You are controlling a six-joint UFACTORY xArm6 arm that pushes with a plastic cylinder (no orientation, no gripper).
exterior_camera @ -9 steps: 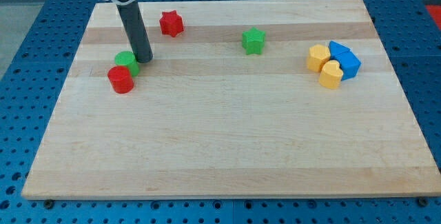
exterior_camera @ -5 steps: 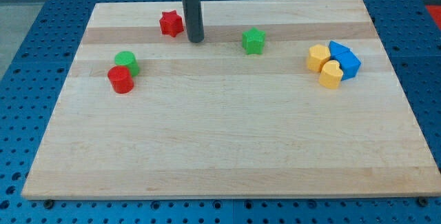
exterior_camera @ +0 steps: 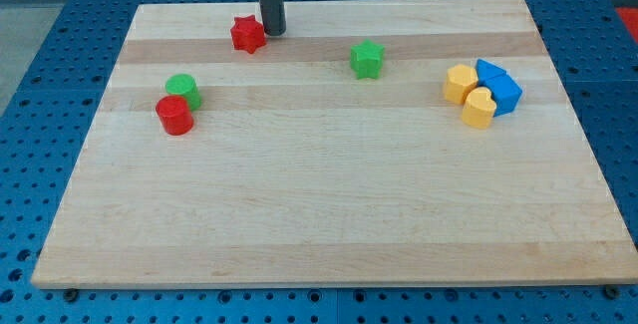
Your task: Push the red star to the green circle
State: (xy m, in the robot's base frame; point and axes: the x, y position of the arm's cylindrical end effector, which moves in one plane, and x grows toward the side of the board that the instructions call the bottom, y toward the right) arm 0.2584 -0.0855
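Observation:
The red star [exterior_camera: 247,35] lies near the view's top, left of centre, on the wooden board [exterior_camera: 329,214]. The green circle [exterior_camera: 183,89] sits further left and lower, touching a red cylinder [exterior_camera: 174,115] just below it. My tip [exterior_camera: 274,31] stands right beside the red star, on its right and slightly above, touching or almost touching it. The rod rises straight out of the view's top.
A green star [exterior_camera: 367,59] lies right of the red star. At the view's right sits a tight cluster: two yellow blocks [exterior_camera: 462,83] [exterior_camera: 479,108] and two blue blocks [exterior_camera: 500,87]. A blue perforated table surrounds the board.
My tip has moved from beside the green circle up and to the right, then back up-left to the red star's right side. No block has visibly moved.

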